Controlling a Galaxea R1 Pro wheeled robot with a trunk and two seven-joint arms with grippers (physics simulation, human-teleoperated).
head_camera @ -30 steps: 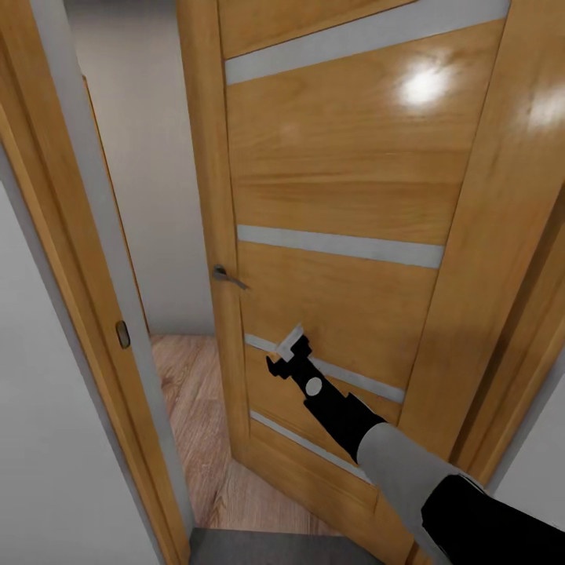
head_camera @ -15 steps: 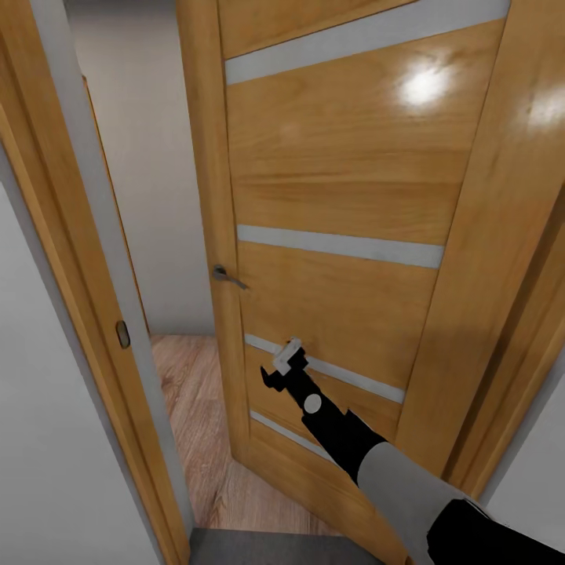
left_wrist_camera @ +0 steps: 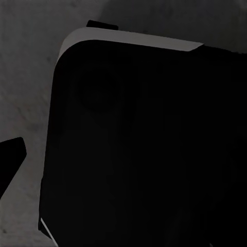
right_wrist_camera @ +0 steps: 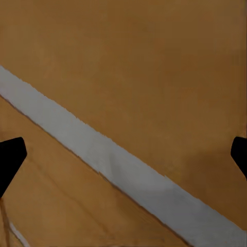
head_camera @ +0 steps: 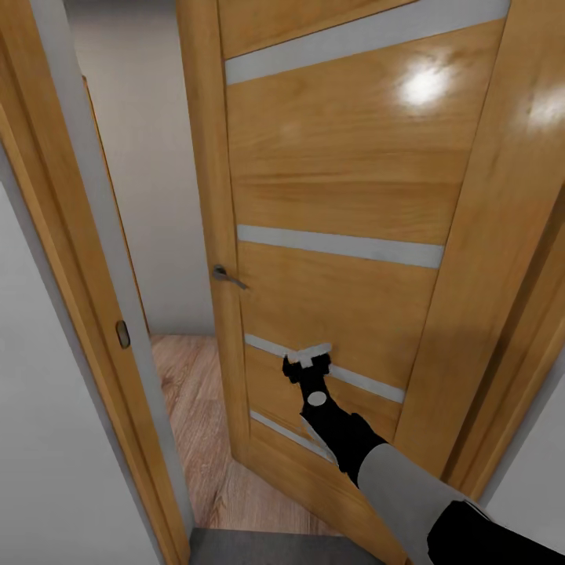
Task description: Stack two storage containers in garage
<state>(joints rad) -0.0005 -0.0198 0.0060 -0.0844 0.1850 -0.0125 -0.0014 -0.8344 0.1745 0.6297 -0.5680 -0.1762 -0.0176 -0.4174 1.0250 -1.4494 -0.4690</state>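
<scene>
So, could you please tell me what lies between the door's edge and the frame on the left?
An open gap: in the head view, wood plank floor and a white wall show between the door and its frame.

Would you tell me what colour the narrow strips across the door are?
The strips are pale frosted grey-white against the light-wood door, clearest in the head view.

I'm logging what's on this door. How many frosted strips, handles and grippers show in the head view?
Frosted strips: 4
Door handle: 1
Right gripper, at the door: 1
Total: 6
</scene>
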